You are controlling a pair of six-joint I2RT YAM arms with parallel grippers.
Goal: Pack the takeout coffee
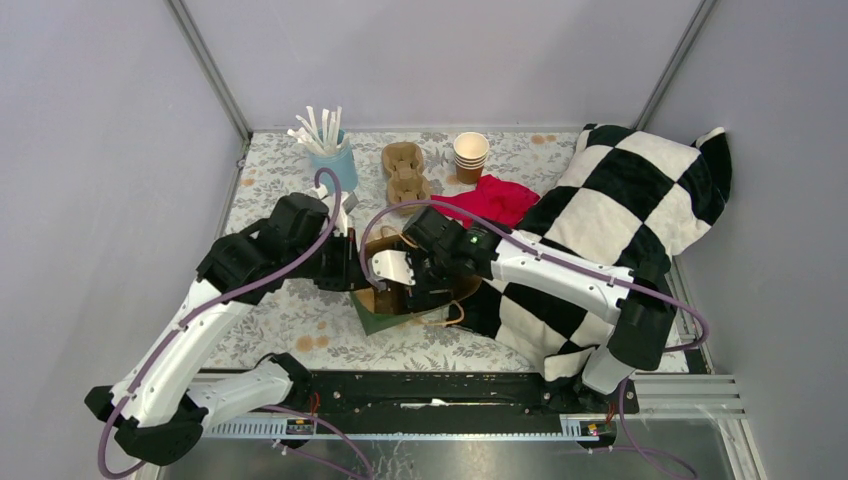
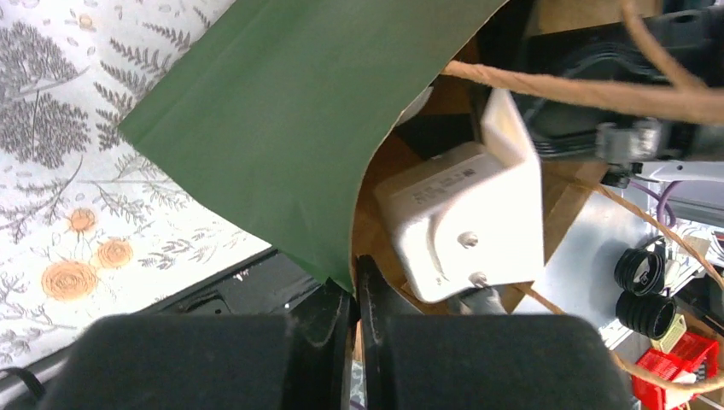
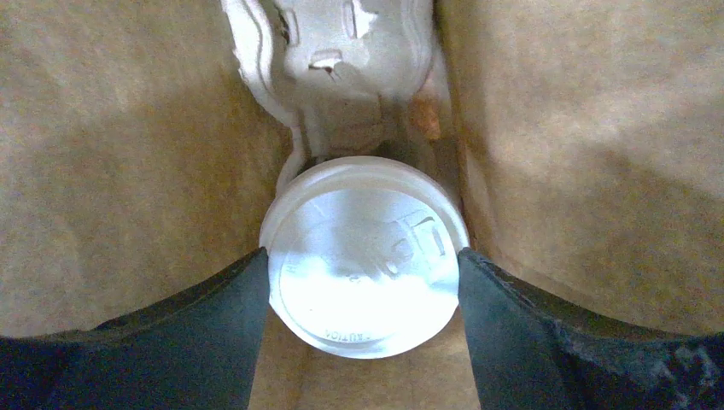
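Left end effector [image 2: 353, 290] closed narrow, green paper bag [image 2: 282, 128] rim pinched, mouth held open. Right end effector [image 3: 361, 282] seen inside bag, takeout coffee [image 3: 359, 248] gripped at lid between both fingers [image 3: 196, 342]. Cup judged low in bag, above pulp carrier [image 3: 341, 51]; seating and release left undone. Lidless cup stack [image 1: 471, 152] noted at far tabletop [image 1: 290, 325] edge.

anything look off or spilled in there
no spill: the coffee has its lid seated and the bag looks dry inside. only oddity is the big checkered pillow sprawled over the table's right side
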